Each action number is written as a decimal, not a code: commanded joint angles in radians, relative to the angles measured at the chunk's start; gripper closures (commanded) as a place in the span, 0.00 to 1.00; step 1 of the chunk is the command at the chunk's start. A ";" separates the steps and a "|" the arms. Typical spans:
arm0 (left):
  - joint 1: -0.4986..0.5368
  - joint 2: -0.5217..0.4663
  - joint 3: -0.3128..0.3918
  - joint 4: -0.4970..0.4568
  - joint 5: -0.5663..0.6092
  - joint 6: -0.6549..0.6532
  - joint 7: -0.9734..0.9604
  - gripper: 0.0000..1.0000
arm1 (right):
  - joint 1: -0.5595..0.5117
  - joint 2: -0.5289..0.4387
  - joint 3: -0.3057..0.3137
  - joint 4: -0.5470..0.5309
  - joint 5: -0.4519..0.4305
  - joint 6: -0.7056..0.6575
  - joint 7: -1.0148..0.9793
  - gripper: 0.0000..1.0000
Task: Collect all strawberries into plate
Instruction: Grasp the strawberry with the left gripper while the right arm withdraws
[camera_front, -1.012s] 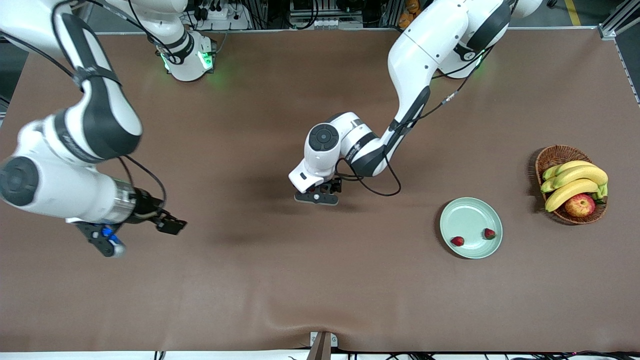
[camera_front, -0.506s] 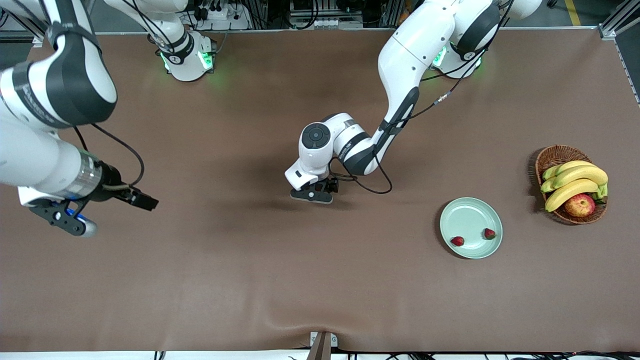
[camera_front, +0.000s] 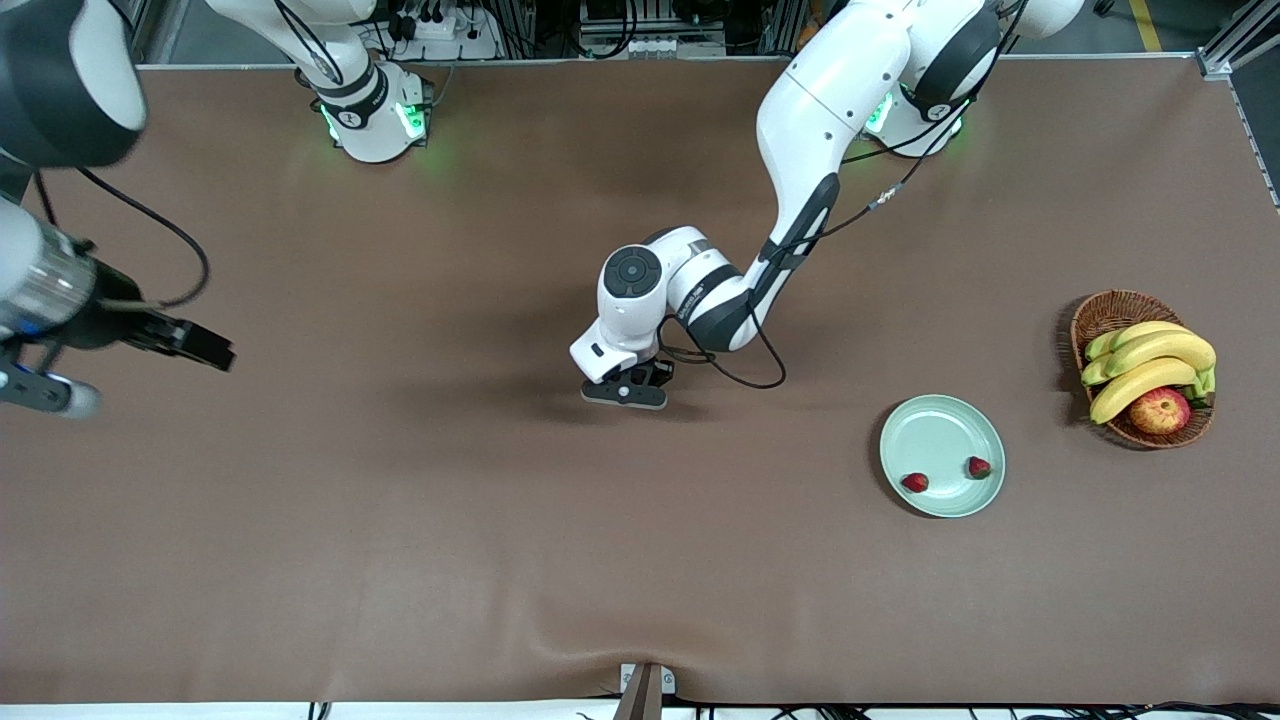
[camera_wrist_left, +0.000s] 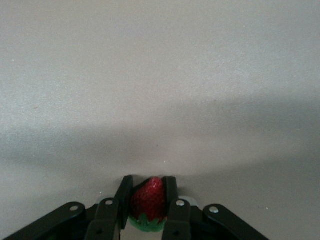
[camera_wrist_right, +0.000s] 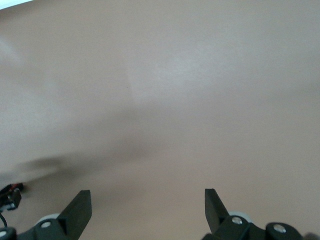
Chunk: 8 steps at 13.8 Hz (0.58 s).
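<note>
On the brown surface (camera_front: 400, 560), your left gripper's (camera_wrist_left: 148, 207) fingers clamp the strawberry (camera_wrist_left: 148, 201); lift straight, gently. Right gripper (camera_wrist_right: 147, 210) moves up and away, fingers apart.

Left gripper (camera_wrist_left: 147, 210) jaws now clamping strawberry (camera_wrist_left: 148, 202).
</note>
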 joint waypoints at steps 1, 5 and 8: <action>-0.016 0.008 0.006 0.014 0.009 -0.001 -0.038 0.83 | 0.038 -0.086 -0.036 -0.052 0.001 -0.043 -0.059 0.00; 0.008 -0.067 0.006 0.012 0.003 -0.071 -0.125 0.83 | 0.044 -0.205 -0.039 -0.177 0.002 -0.029 -0.067 0.00; 0.098 -0.159 0.006 0.011 0.003 -0.209 -0.207 0.83 | 0.033 -0.218 -0.056 -0.191 0.004 -0.026 -0.143 0.00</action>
